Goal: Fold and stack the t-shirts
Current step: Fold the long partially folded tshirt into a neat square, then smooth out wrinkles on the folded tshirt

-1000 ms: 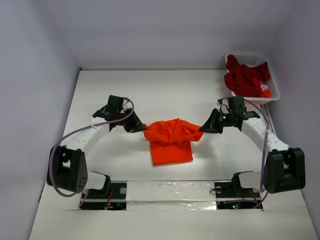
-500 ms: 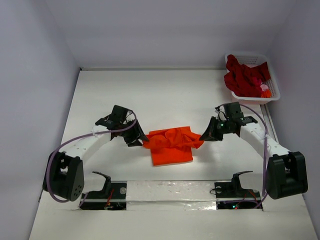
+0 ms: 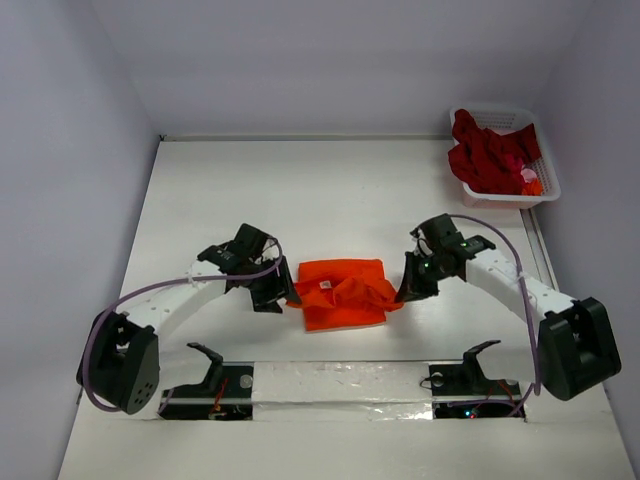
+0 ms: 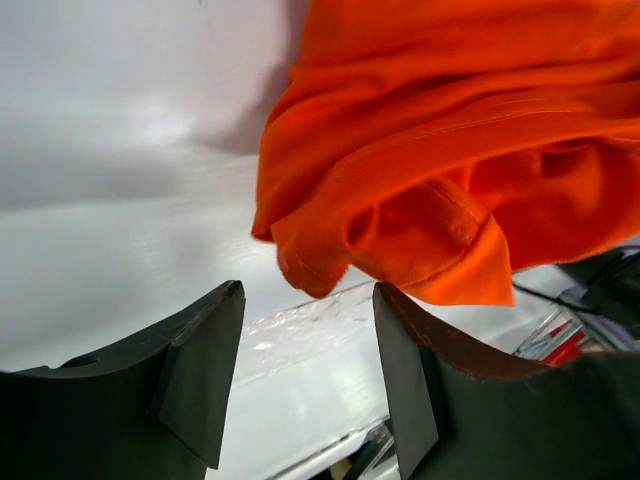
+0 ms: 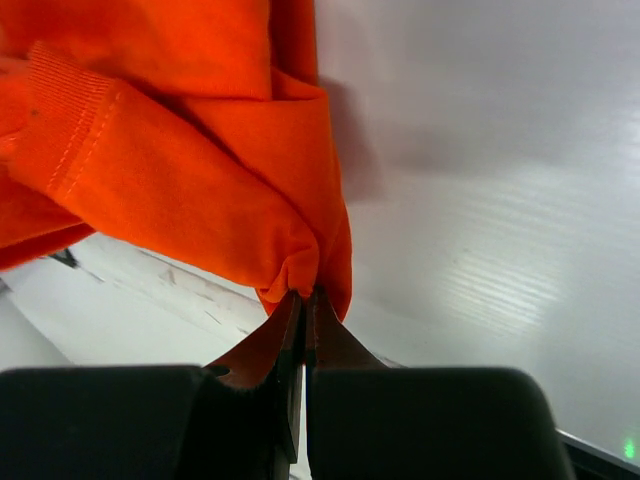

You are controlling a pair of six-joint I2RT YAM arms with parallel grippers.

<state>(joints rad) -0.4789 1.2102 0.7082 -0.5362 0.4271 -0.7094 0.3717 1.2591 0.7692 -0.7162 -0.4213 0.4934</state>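
Now the orange t-shirt (image 3: 340, 298) lies doubled near the worktop's (image 3: 300, 190) front edge, its upper half laid over the lower to make the fold. The right tool (image 5: 303, 298) pinches a bunched edge, seemingly to steady it; the left tool (image 4: 308, 300) stands spread just off the cloth. A second ago both tools held that edge higher and farther back.

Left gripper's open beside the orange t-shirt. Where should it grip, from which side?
I'd grip the orange t-shirt by its bunched left corner, coming from the left with the left gripper. That thick fold juts out before the open jaws; the right gripper pinches the opposite edge.
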